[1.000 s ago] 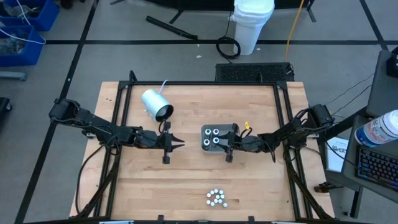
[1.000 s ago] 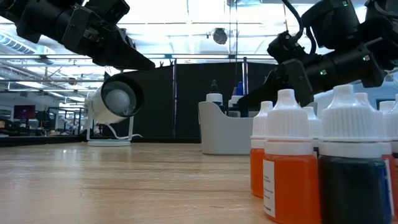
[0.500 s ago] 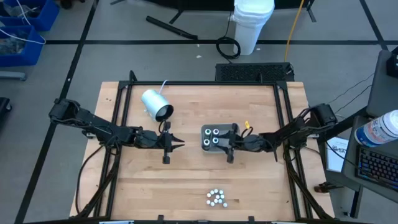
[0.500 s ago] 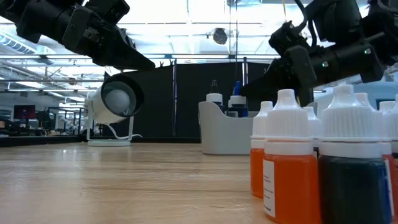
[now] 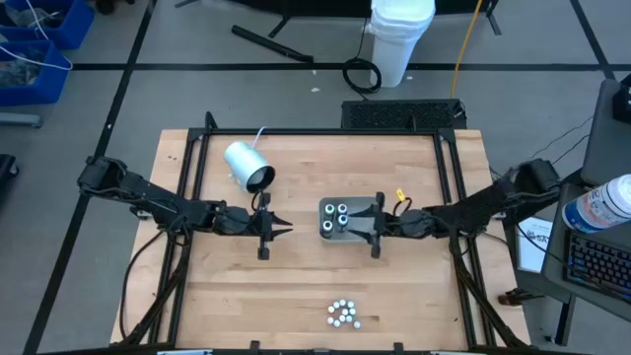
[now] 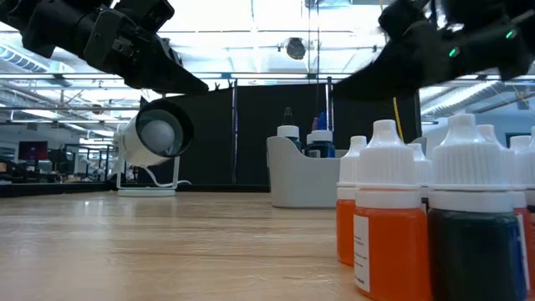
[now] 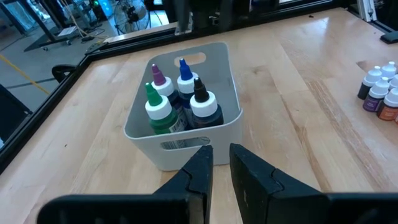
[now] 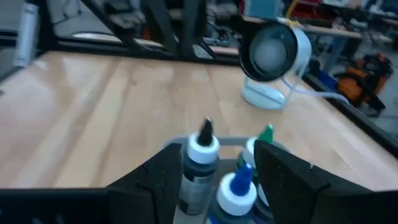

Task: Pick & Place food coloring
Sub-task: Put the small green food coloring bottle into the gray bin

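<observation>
The worktop (image 5: 296,286) carries a white bin (image 5: 341,219) near its middle, and this bin is the landmark. Four food coloring bottles (image 7: 180,102) stand upright inside it, caps up. A loose cluster of bottles (image 5: 342,313) stands well apart from the bin, toward the worktop's front edge. The right arm reaches in level from the bin's right side; the right end effector (image 5: 373,225) is released, fingers spread and holding nothing, just over the bin's right end. It looks the nearer arm to the cluster. The left end effector (image 5: 273,229) waits left of the bin, fingers narrowly parted, empty.
</observation>
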{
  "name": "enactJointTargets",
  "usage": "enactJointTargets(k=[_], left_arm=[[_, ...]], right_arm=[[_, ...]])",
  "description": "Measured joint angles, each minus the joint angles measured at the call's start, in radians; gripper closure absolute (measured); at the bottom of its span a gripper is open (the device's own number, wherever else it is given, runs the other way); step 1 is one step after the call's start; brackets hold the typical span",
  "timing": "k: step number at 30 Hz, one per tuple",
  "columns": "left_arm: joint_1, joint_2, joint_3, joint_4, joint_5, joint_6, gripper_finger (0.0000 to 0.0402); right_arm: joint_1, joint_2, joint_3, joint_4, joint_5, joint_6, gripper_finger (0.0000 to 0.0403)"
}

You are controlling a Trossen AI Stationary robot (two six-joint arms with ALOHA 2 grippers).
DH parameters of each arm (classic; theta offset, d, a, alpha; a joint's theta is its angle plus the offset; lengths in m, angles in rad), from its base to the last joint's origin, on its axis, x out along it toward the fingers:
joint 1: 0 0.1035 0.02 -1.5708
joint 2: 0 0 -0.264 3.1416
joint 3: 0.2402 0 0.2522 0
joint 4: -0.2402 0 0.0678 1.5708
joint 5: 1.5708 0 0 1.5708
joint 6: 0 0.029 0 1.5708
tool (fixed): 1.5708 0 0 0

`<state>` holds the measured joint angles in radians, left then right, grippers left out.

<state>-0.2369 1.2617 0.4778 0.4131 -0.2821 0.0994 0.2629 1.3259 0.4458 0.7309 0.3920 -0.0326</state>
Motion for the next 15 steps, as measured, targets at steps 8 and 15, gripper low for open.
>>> enactJointTargets(k=[8, 15], left_arm=[[0.000, 0.000, 0.000, -0.007, 0.000, 0.037, 0.0339], [0.001, 0.000, 0.000, 0.006, -0.008, 0.080, 0.0339]], right_arm=[[0.094, -0.240, 0.000, -0.151, 0.001, -0.072, 0.0222], [0.115, -0.303, -0.068, -0.213, 0.000, -0.039, 0.0276]])
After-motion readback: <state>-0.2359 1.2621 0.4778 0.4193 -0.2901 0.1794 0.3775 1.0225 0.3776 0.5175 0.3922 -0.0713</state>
